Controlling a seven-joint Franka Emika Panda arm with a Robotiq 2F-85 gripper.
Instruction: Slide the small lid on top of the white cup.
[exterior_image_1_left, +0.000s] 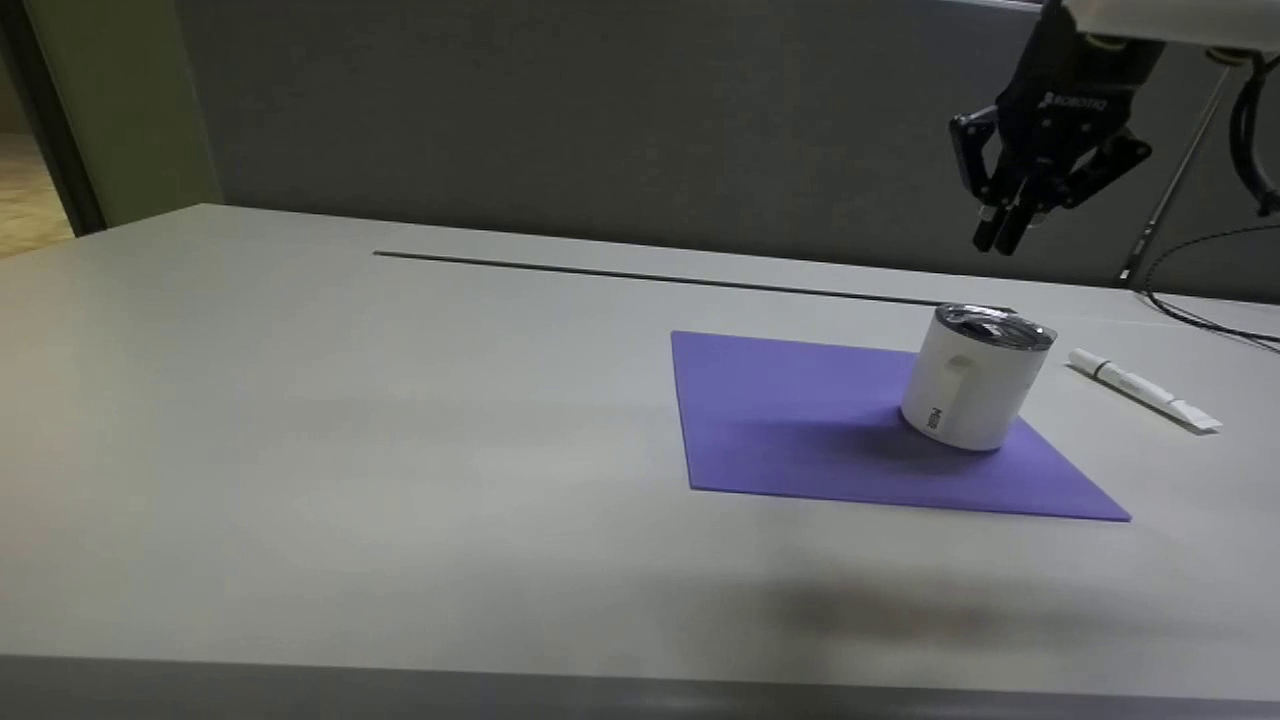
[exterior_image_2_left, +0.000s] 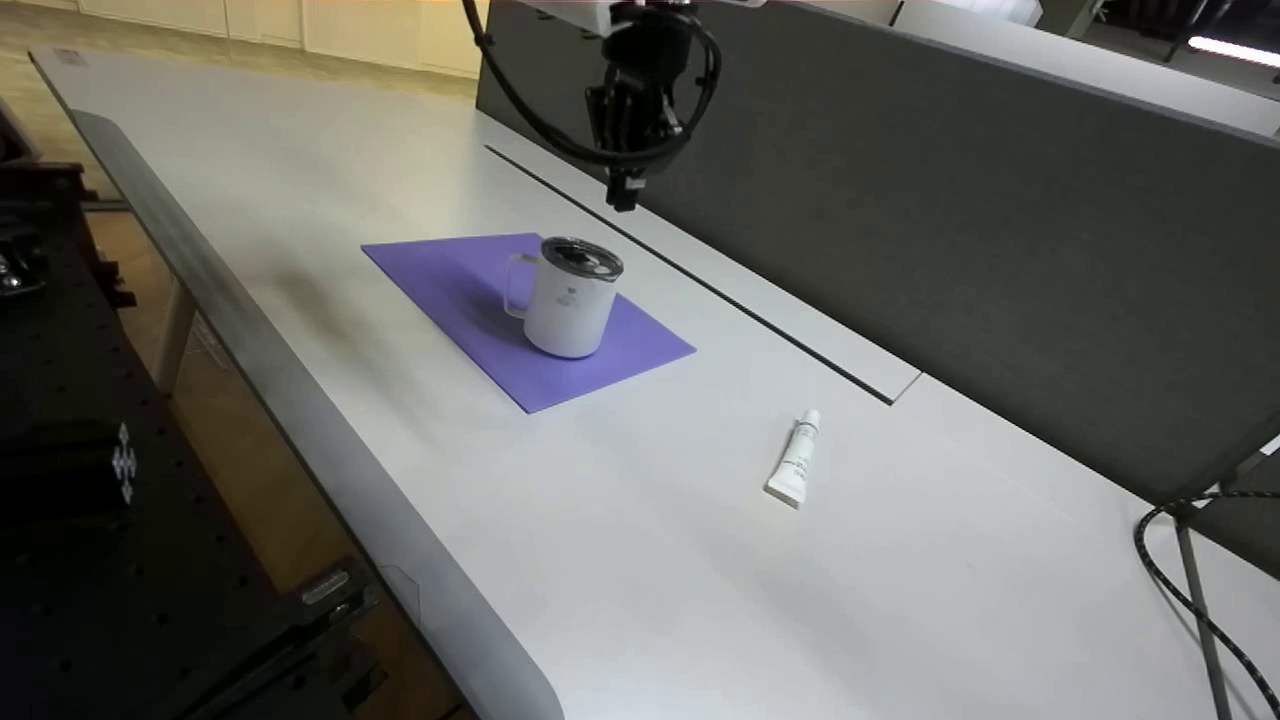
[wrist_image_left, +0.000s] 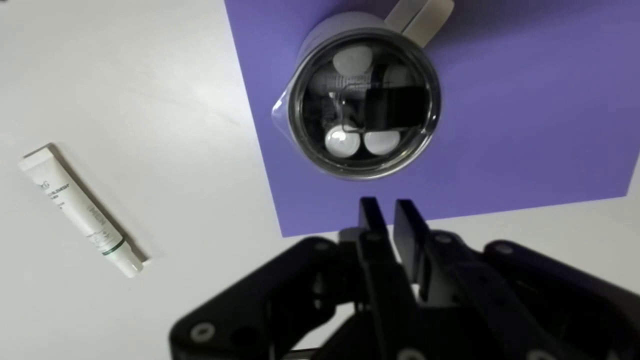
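The white cup (exterior_image_1_left: 972, 395) stands upright on the purple mat (exterior_image_1_left: 780, 420); it also shows in an exterior view (exterior_image_2_left: 566, 312) with its handle. The small lid (exterior_image_1_left: 995, 328), a dark see-through disc with a paler rim, sits on the cup's mouth; it also shows in an exterior view (exterior_image_2_left: 582, 258). In the wrist view the lid (wrist_image_left: 325, 102) carries a black rectangular piece (wrist_image_left: 397, 108) toward its handle side. My gripper (exterior_image_1_left: 998, 238) hangs above and behind the cup, apart from it. In the wrist view its fingertips (wrist_image_left: 388, 201) have a narrow gap with nothing between them.
A white tube (exterior_image_2_left: 795, 460) lies on the table beside the mat, also in the wrist view (wrist_image_left: 80, 210). A dark strip (exterior_image_1_left: 650, 276) runs along the table's back. A grey partition (exterior_image_2_left: 900, 200) stands behind it. A cable (exterior_image_2_left: 1190, 590) lies near the partition.
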